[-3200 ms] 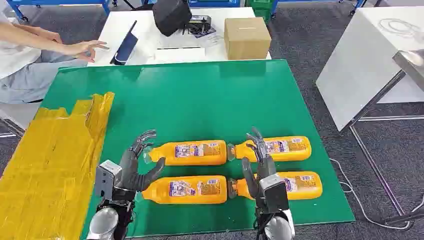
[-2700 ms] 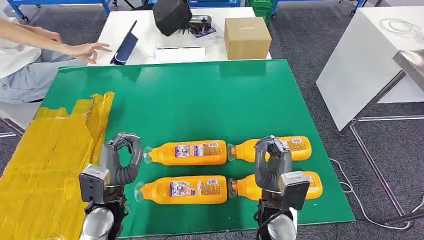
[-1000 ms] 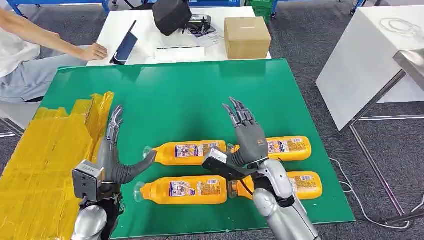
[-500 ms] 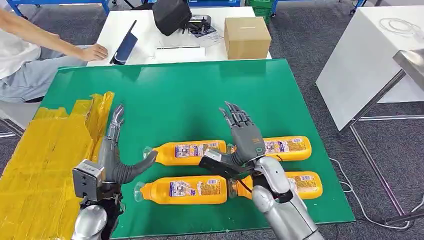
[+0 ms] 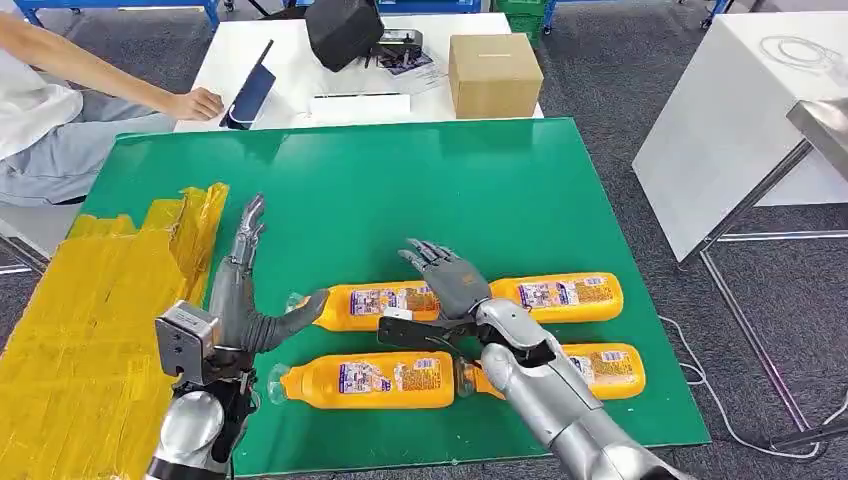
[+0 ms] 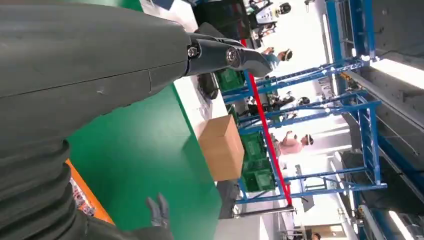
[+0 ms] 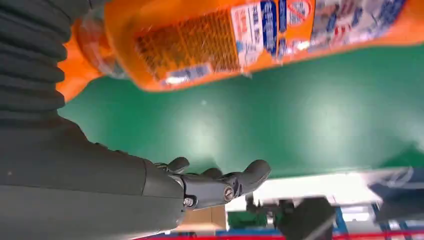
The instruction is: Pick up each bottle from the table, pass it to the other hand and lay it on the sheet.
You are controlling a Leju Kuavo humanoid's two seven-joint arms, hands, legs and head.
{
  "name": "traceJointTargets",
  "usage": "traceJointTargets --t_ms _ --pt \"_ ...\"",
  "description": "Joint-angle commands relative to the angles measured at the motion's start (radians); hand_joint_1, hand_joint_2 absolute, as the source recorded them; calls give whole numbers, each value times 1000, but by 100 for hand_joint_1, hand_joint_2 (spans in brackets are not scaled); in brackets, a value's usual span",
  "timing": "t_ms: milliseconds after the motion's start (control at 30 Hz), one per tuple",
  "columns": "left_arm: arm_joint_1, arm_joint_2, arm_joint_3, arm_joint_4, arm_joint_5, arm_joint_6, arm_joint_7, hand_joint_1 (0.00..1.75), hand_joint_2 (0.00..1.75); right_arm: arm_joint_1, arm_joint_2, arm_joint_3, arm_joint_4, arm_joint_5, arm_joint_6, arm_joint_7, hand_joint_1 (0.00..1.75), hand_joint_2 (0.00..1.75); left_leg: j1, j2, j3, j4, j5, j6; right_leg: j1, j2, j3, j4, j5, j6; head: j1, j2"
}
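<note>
The sheet (image 5: 90, 320), yellow and crinkled, lies just outside the left hand (image 5: 235, 300), ready to take each bottle after the hand-over. That hand holds nothing: its fingers (image 5: 247, 225) stand straight and close together, pointing away from the robot, the thumb stuck out sideways with its tip high above, not touching, the neck of the far left bottle (image 5: 375, 305); it looks placed to receive. Four orange bottles lie flat in two rows on the green table (image 5: 400, 180), long axes running left to right, caps toward the left. The right hand (image 5: 445, 285) hovers palm-down over the far row, fingers spread and gripping nothing, tips toward the left hand, the far right bottle (image 5: 565, 295) just behind its wrist; I judge it is lining up for a first pick
</note>
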Motion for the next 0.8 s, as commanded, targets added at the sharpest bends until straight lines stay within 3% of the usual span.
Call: traceJointTargets --t_ms 33,500,800 --pt "-54 15 -24 91 12 -1 3 0 175 -111 43 80 243 -18 -2 -26 0 175 1 2 3 0 -1 0 2 0 3 -1 0 -2 0 0" --pt "-76 9 -43 121 23 -1 4 0 175 -174 74 140 360 -27 25 -8 0 175 1 0 1 0 0 0 1 -1 1 -1 0 -1 0 0" --pt "-82 1 -49 137 26 2 8 0 175 -224 104 199 494 32 36 103 0 175 1 0 2 0 0 0 1 -1 2 -1 0 -2 0 0"
